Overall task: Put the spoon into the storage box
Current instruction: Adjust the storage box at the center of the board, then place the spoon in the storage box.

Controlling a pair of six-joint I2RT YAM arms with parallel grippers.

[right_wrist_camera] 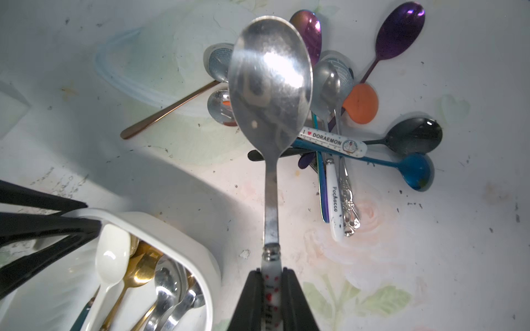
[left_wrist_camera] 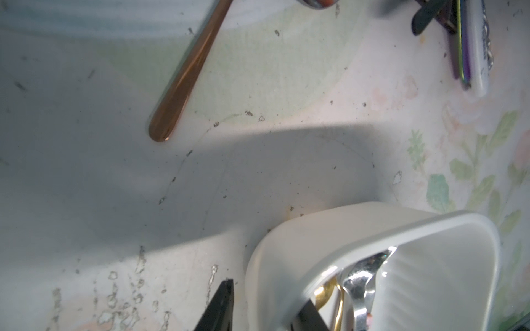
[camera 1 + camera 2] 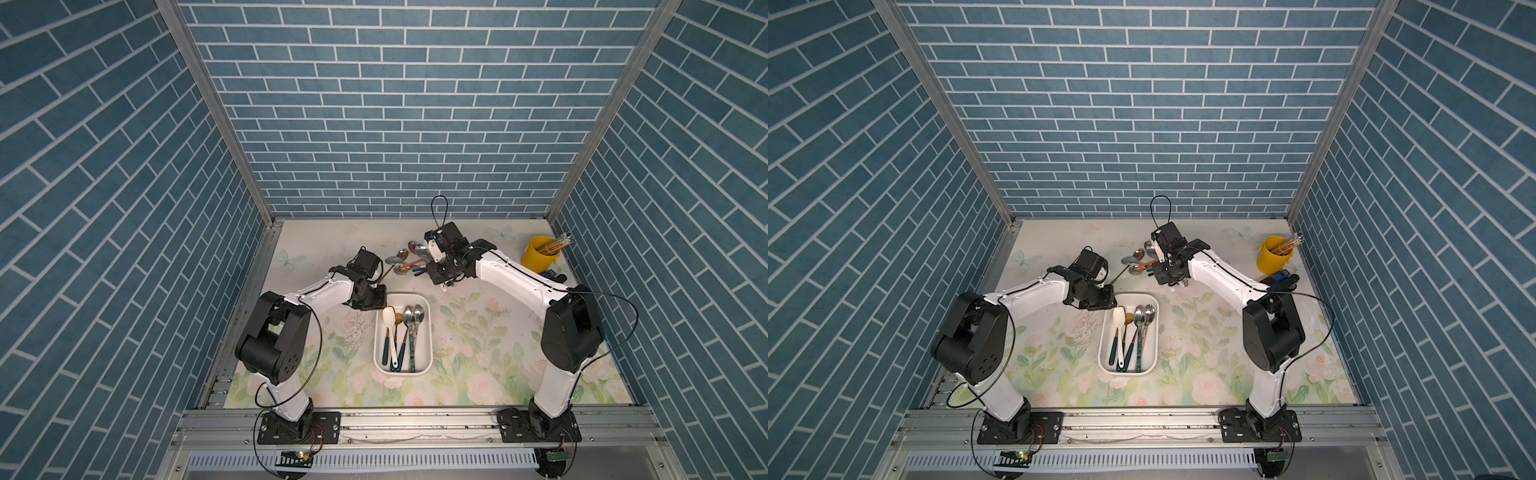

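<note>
White floral bench (image 3: 478,353) is carrying everything. The storage box (image 3: 424,345) is sitting mid-bench, already holding several spoons, bowls at the far end. The loose spoon pile (image 1: 344,137) is lying just beyond that end.

Your left gripper (image 2: 266,298) is straddling the box's far-left corner wall with jaws partly apart. A gap is showing beside the outer finger (image 2: 223,301), so I'm not reading it as clamped.

Your right gripper (image 1: 271,298) is pinching tight on the spoon (image 1: 271,86) by the tail of its white heart-print handle. The bowl is hanging over the pile, not over the box yet.

Risks:
- You're gripping the end of a long lever, so any bump is likely pivoting it in the jaws.
- The bowl is riding well above the pile, with little risk of a snag on the swing across.
- The left finger is sitting inside the corner where bowls are landing, so the arms are crowding.
- Any tug on that thin wall is risking a tipped or sliding box.
</note>
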